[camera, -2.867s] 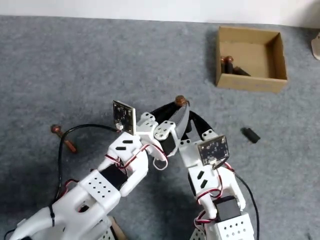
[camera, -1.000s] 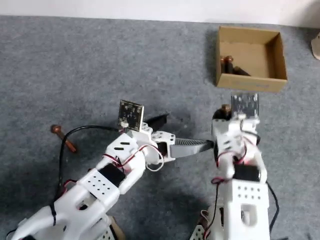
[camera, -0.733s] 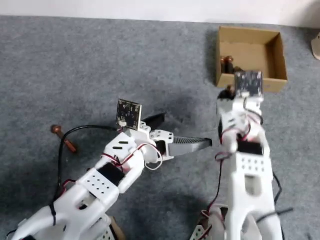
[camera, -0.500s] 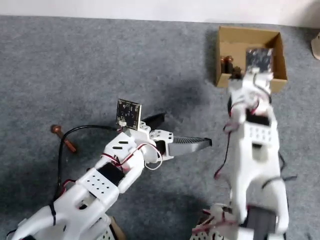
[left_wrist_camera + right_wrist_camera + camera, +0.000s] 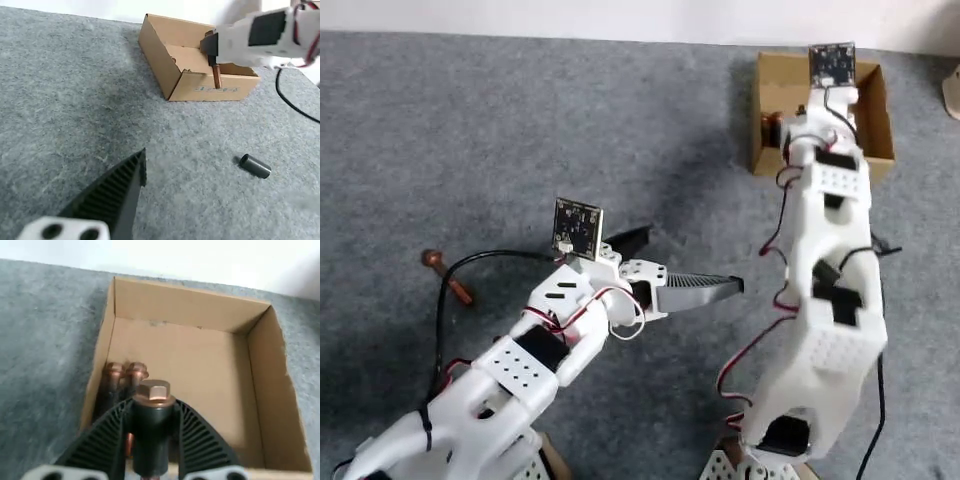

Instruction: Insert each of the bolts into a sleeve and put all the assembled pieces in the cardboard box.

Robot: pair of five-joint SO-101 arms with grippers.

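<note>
My right gripper [image 5: 152, 409] is shut on a black sleeve with a copper bolt [image 5: 153, 390] in it. It hangs over the near edge of the cardboard box [image 5: 190, 302], beside assembled pieces [image 5: 122, 372] lying along the box's left side. From above, the right arm stretches out to the box [image 5: 876, 110]. My left gripper [image 5: 690, 260] is open and empty, low over the middle of the mat. One of its fingers [image 5: 117, 187] shows in the left wrist view. A loose sleeve [image 5: 255, 166] lies on the mat short of the box [image 5: 160, 55]. A loose bolt [image 5: 445, 275] lies at the far left.
A black cable [image 5: 485, 258] runs from the left arm across the loose bolt. Grey mat surrounds both arms. A pale object [image 5: 952, 92] sits at the right edge beyond the box.
The right arm has swung from beside the left gripper out to the box, carrying the assembled bolt and sleeve. The left gripper let go, opened and has stayed still since.
</note>
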